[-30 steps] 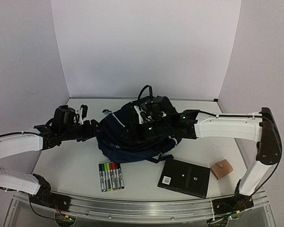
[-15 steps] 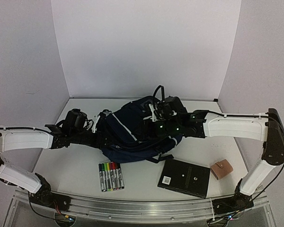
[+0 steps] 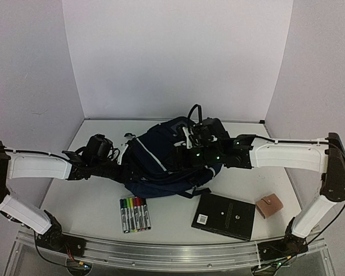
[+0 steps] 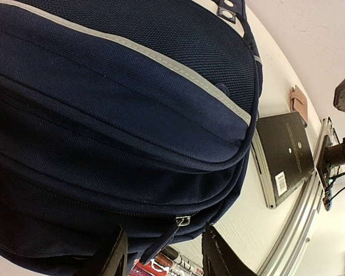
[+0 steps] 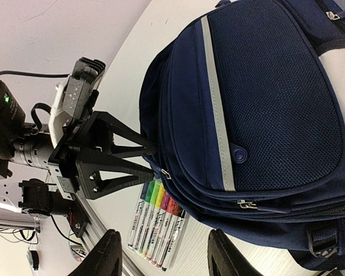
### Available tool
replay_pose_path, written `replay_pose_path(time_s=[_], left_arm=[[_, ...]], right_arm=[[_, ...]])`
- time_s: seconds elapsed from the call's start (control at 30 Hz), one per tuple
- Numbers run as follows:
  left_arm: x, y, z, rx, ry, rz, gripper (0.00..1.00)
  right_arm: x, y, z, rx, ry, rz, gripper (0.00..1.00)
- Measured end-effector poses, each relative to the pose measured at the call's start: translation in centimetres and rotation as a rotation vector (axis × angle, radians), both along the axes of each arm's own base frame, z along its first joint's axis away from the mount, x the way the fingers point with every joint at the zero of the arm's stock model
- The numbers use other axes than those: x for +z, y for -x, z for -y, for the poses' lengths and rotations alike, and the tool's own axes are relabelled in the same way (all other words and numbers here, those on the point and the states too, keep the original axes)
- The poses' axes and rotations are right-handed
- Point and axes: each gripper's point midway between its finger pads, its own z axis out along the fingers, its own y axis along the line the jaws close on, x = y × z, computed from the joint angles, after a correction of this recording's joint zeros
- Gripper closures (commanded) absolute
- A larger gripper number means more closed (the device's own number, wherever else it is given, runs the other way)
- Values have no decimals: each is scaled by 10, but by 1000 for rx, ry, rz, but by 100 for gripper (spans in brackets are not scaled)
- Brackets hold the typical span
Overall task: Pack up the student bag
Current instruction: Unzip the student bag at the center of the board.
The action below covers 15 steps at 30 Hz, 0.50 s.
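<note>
Where the top view looks down, the student bag [image 3: 161,167] lies mid-table [image 3: 92,195], behind a marker set [image 3: 134,214], a black book [image 3: 224,215] and a tan wallet [image 3: 269,206]. Left wrist view: the left gripper [image 4: 165,232] stands open, fingers astride a zipper pull [image 4: 158,248] on the bag's side. Right wrist view: the right gripper [image 5: 164,259] faces the bag, jaws apart and holding nothing.

We're in a robotics lab booth here: plain white panels [image 3: 178,57] boxing in a white counter [image 3: 80,201], aluminium rail [image 3: 178,251] carrying the arm bases [image 3: 52,234].
</note>
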Motion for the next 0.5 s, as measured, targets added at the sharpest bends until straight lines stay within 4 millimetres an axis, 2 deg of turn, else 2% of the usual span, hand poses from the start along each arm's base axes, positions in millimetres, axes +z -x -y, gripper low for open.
replay_pose_path(time_s=[0.1, 0.3, 0.5], left_arm=[[0, 1, 1, -5, -5, 7, 68], [-1, 0, 1, 4, -11, 11, 98], [2, 0, 2, 16, -5, 8, 100]], right_arm=[[0, -1, 1, -3, 0, 0, 52], [-2, 0, 2, -1, 4, 0, 52], [3, 2, 3, 45, 42, 101, 47]])
